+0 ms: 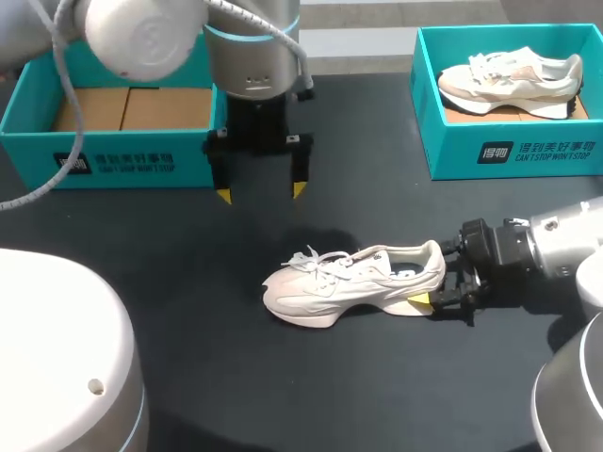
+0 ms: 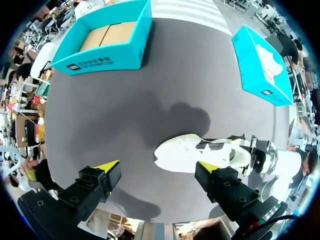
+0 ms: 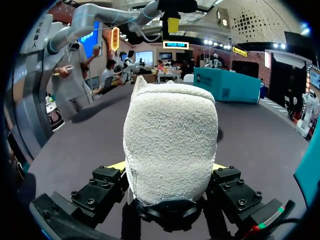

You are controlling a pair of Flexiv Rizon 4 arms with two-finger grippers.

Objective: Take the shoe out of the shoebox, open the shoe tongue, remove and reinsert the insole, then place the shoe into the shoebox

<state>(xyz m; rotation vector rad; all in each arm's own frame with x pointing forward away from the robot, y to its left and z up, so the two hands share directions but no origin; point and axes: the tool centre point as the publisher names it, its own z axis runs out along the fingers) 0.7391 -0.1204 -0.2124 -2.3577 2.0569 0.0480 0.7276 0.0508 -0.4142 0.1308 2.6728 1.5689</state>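
Cream shoe (image 1: pixel 353 282), chunky-soled with loose laces, sits on its sole at the head view's centre on the matte black table (image 1: pixel 141 245), toe pointing left. The right gripper (image 1: pixel 431 282) is clamped on its heel. Only the right wrist view shows that heel's nubbly, towel-like knit pressed between both fingers. The left gripper (image 1: pixel 262 191) hangs spread wide and holds nothing, in front of the upper-left teal cardboard shoebox (image 1: pixel 113 155).

Strong overhead light (distinct, dark shadows)

White arms (image 1: pixel 141 38), black yellow-tipped fingers (image 2: pixel 95 182), perhaps grey cable (image 1: pixel 64 122).
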